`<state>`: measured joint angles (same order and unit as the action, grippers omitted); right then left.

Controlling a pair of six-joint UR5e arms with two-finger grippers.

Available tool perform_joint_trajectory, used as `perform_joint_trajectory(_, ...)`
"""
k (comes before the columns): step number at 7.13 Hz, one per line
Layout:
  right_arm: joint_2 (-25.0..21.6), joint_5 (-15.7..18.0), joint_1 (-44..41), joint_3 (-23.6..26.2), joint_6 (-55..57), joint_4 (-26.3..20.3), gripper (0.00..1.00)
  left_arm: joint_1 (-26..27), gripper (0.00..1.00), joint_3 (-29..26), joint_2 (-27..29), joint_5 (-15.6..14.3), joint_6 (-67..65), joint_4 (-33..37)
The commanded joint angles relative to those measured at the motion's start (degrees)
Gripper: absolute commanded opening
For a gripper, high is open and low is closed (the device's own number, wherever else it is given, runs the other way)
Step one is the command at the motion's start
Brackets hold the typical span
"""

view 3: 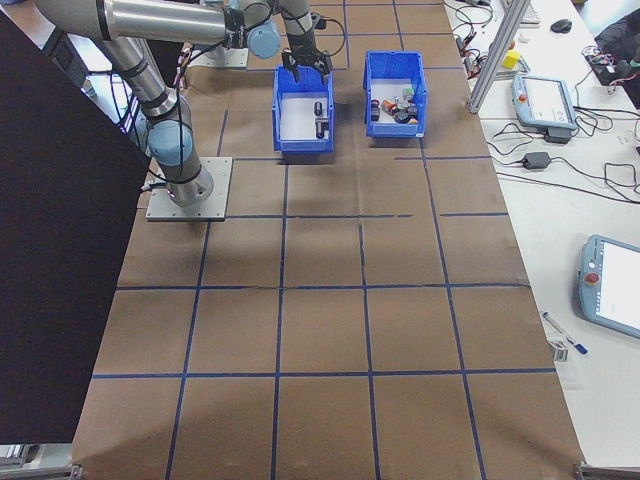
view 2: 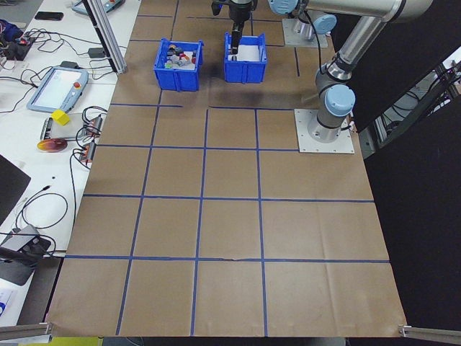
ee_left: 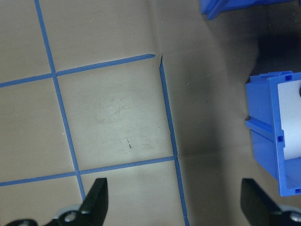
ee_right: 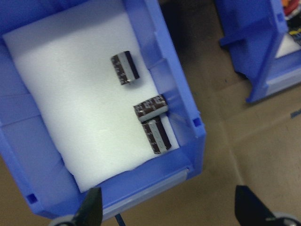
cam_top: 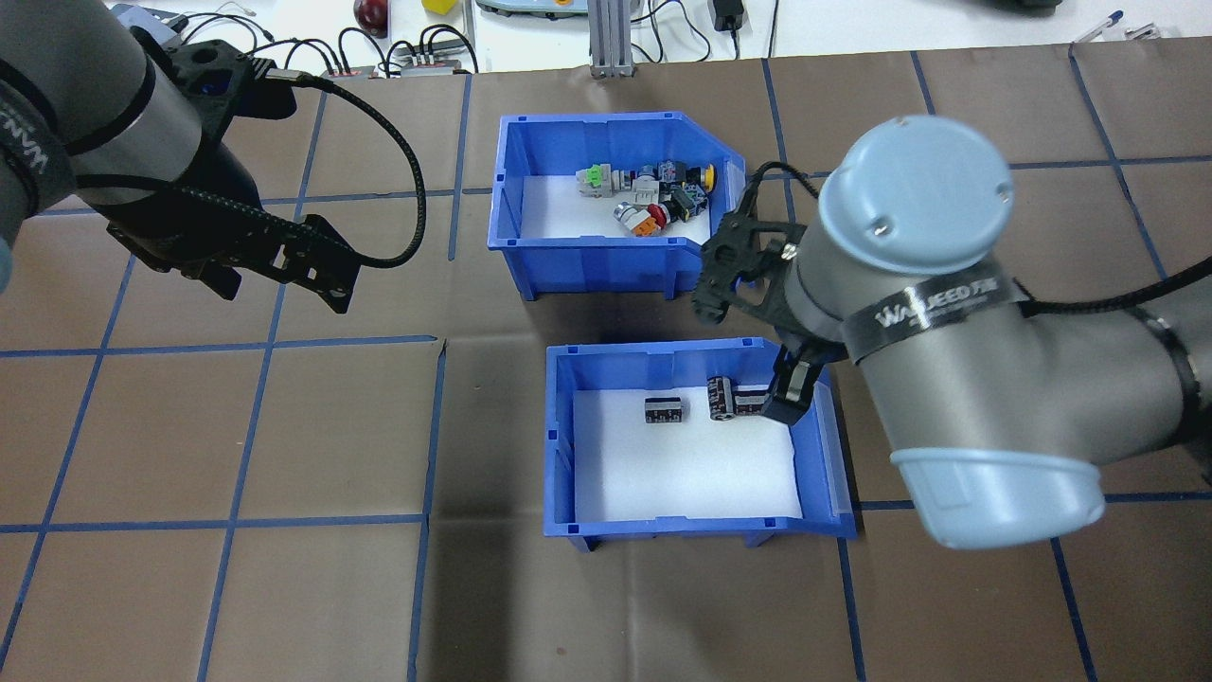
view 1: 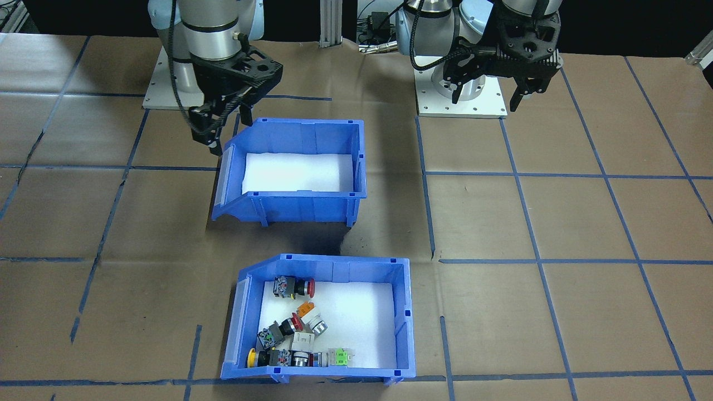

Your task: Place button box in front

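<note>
The button box (view 1: pixel 334 379) (cam_top: pixel 606 258) is a blue bin with a white liner, holding red, yellow, orange and green push buttons. It stands on the far side of the table from the robot. No gripper touches it. My right gripper (cam_top: pixel 803 381) hangs open over the sloped open end of the nearer blue bin (cam_top: pixel 682 527); in the right wrist view its fingers (ee_right: pixel 91 209) straddle that bin's low wall. My left gripper (cam_top: pixel 284 292) is open above bare table, well to the left of both bins, holding nothing (ee_left: pixel 176 202).
The nearer bin (view 1: pixel 301 206) holds three small black blocks (ee_right: pixel 149 107) on white foam. The two bins stand about a hand's width apart. Brown paper with blue tape lines covers the table. Cables and devices lie beyond the far edge (cam_top: pixel 398 57).
</note>
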<state>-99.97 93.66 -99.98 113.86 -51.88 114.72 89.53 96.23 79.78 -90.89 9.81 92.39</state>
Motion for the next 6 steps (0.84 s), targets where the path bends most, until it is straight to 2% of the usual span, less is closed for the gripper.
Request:
perform_joint_trajectory(1, 0.47, -0.68, 7.75, -3.28, 12.06, -0.72, 1.00, -0.06, 1.00, 0.01, 0.20, 0.01, -0.49, -0.11)
perform_joint_trajectory(2, 1.00, -1.63, 10.22, -5.03, 21.46, -4.12, 1.00, -0.06, 1.00, -0.08, 0.29, -0.07, -1.88, -0.11)
perform_joint_trajectory(3, 1.44, -5.73, 11.81, -8.18, 29.47, -10.34, 1.00, -0.06, 1.00, 0.01, 0.20, -0.07, -1.98, -0.11)
perform_joint_trajectory(4, 3.44, -6.56, 12.08, -12.04, 35.12, -14.92, 1.00, -0.06, 1.00, -0.08, 0.20, -0.07, -1.99, -0.11)
perform_joint_trajectory(5, 6.77, -6.13, 12.09, -16.08, 41.44, -16.36, 1.00, -0.06, 1.00, -0.17, 0.11, -0.07, -2.07, -0.19)
perform_joint_trajectory(6, 10.20, -6.04, 12.00, -21.00, 47.86, -21.33, 1.00, -0.06, 1.00, -0.08, 0.03, -0.51, -2.07, -0.80)
